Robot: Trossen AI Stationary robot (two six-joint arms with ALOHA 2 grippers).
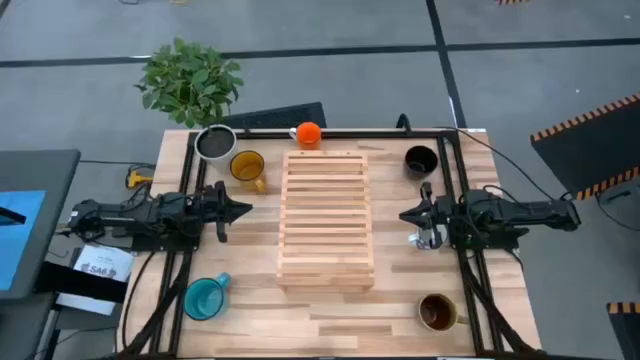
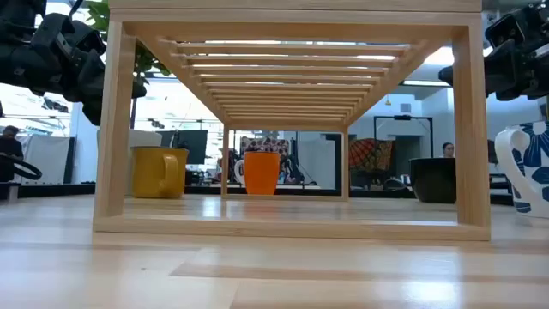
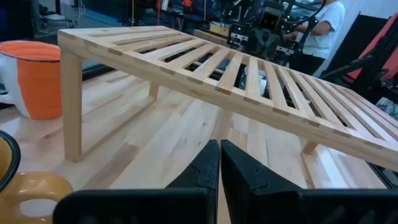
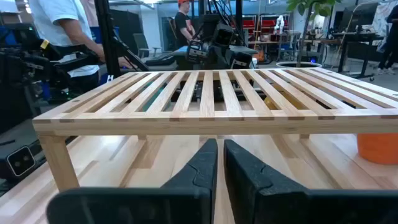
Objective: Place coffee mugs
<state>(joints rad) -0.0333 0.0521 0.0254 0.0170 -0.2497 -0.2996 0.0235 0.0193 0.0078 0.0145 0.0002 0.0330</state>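
pale slatted wooden rack (image 1: pixel 326 220) stands mid-table (image 1: pixel 330 320); left end effector (image 1: pixel 243 210) and right end effector (image 1: pixel 406 215) flank it, fingers closed and empty. only the high view shows the teal mug (image 1: pixel 204 298) and brown mug (image 1: pixel 437 312) at the near corners; the low view shows the white mug's (image 2: pixel 525 178) blue pattern. amber-yellow mug (image 1: pixel 248 167), orange mug (image 1: pixel 308 133) and black mug (image 1: pixel 420 160) sit along the far edge.

From above, the white mug (image 1: pixel 428 240) sits mostly under the right hand (image 1: pixel 404 215), so little of it shows. In the low view it is cut off by the picture's edge, and only its blue pattern and handle show. The orange mug (image 3: pixel 38 78) is cut by the edge of the left wrist view. The amber-yellow mug (image 3: pixel 28 193) shows only a blurry rim and handle there. The people behind the worktop (image 2: pixel 274 266) look tiny and unclear.
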